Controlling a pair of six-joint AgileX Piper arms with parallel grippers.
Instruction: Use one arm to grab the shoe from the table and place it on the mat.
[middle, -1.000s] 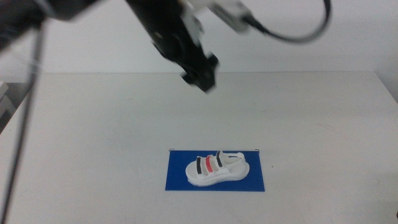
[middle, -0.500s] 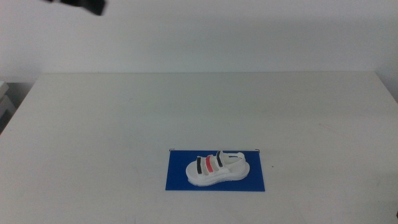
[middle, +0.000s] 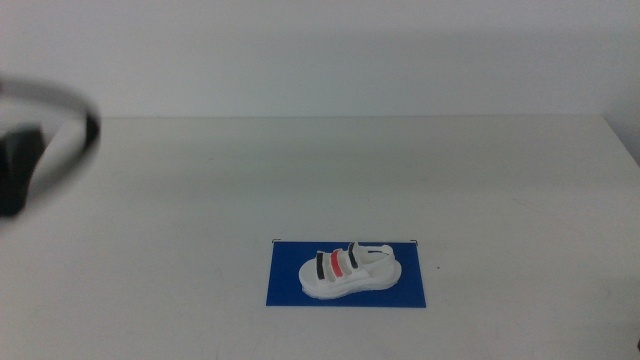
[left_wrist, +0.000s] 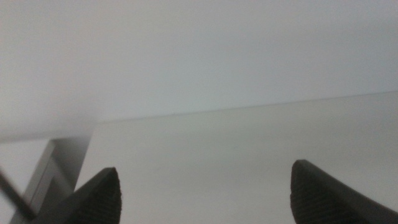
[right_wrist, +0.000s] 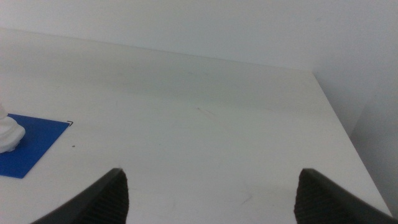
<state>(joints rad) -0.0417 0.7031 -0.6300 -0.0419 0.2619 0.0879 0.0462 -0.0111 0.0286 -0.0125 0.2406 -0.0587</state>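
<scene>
The white sandal (middle: 349, 271) with two black straps and one red strap lies on the deep-blue mat (middle: 288, 282) near the front middle of the white table (middle: 330, 170). A blurred dark part of the left arm (middle: 25, 150) shows at the left edge of the middle view, far from the shoe. My left gripper (left_wrist: 205, 193) is open and empty high over the table's left side. My right gripper (right_wrist: 211, 193) is open and empty; its view shows the mat's corner (right_wrist: 31, 144) and the shoe's end (right_wrist: 9, 137). The right arm is out of the middle view.
A pale wall stands behind the table. The table's right edge (right_wrist: 339, 134) shows in the right wrist view, and a grey frame (left_wrist: 53, 171) beside the table shows in the left wrist view.
The left arm has swung away from above the table's middle to the far left edge of the middle view. The shoe and the mat have not moved.
</scene>
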